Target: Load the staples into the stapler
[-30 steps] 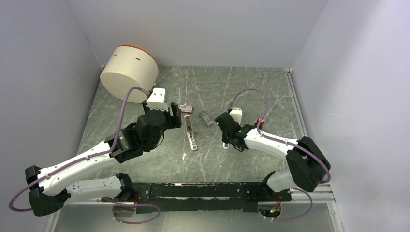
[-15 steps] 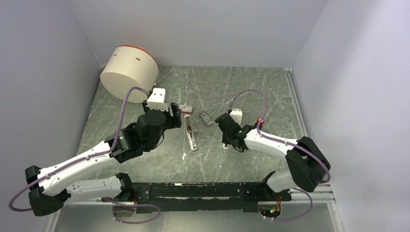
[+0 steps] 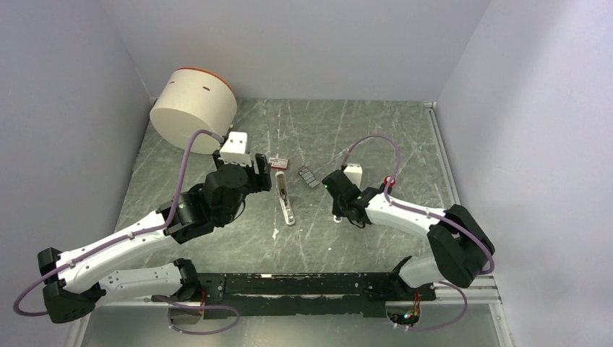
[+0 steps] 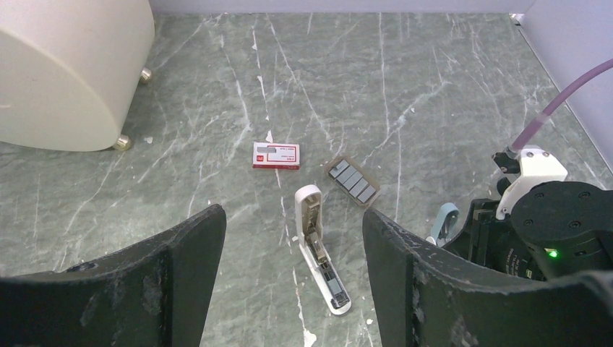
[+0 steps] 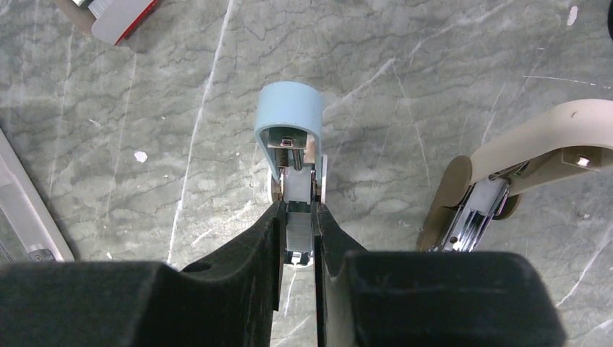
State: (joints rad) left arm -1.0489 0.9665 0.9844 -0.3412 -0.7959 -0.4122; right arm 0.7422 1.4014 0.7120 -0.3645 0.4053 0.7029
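Nothing has just changed. Both arms hold the same poses as a second ago and no item has moved, so the loading looks paused, not advancing.

The right pincer [image 5: 298, 214] is clamped tight on a small piece in the channel of an open light-blue stapler, close to the grey-green marbled table [image 5: 181, 181]; I cannot tell whether the piece touches it. The left pincer [image 4: 289, 238] hangs with its jaws spread wide and nothing between them.

Just ahead of the left pincer, between the two arms, lies the slim white plastic stapler [image 4: 322, 253], hinged open with its metal channel showing. Beyond its far end, apart from it, sits the small red box of staples with a white label [image 4: 276, 155]. A flat dark tray holding grey strips [image 4: 352, 181], likely loose staples, lies near. Everything matches the earlier frame.
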